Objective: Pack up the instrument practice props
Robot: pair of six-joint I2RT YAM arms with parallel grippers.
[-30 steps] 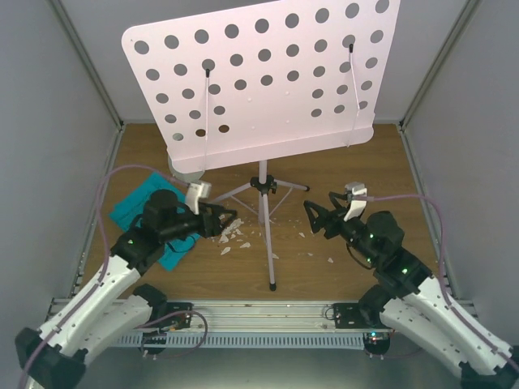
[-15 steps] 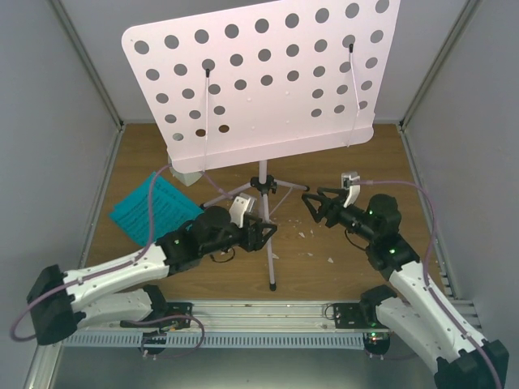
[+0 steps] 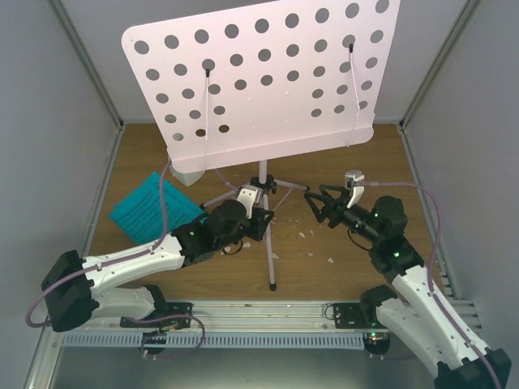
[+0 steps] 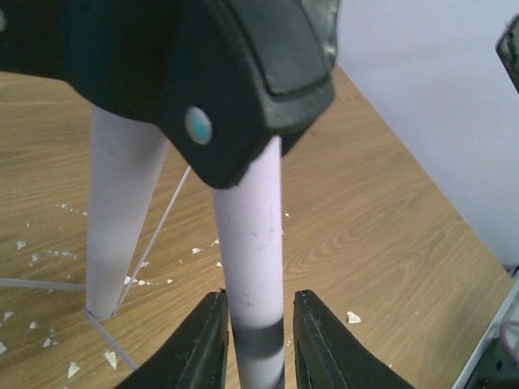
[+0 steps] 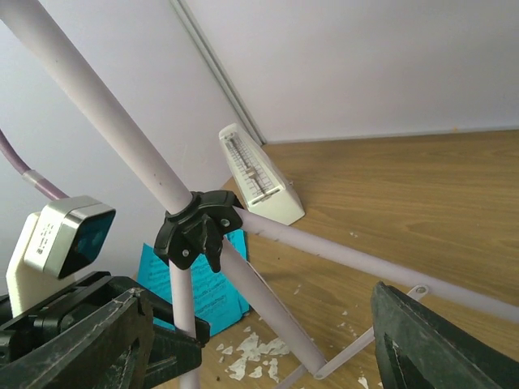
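The pale pink music stand (image 3: 268,81) stands mid-table on its tripod. My left gripper (image 3: 263,223) straddles the front leg (image 4: 247,267). Its left finger touches the tube, and a thin gap shows at the right finger (image 4: 324,340). My right gripper (image 3: 315,207) is open wide beside the right-hand leg, facing the black leg hub (image 5: 195,231), and grips nothing. The white metronome (image 5: 259,178) stands behind the hub; in the top view it peeks out under the desk's left corner (image 3: 188,172). Cyan sheet music (image 3: 150,207) lies flat on the left.
White crumbs (image 3: 304,235) are scattered on the wooden floor around the tripod feet. Grey walls close in on the left, right and back. The stand's wide desk overhangs the far half of the table.
My left arm swung right, from just left of the stand's front leg to the leg itself, and its jaws narrowed around the tube. My right gripper crept toward the tripod and narrowed slightly.
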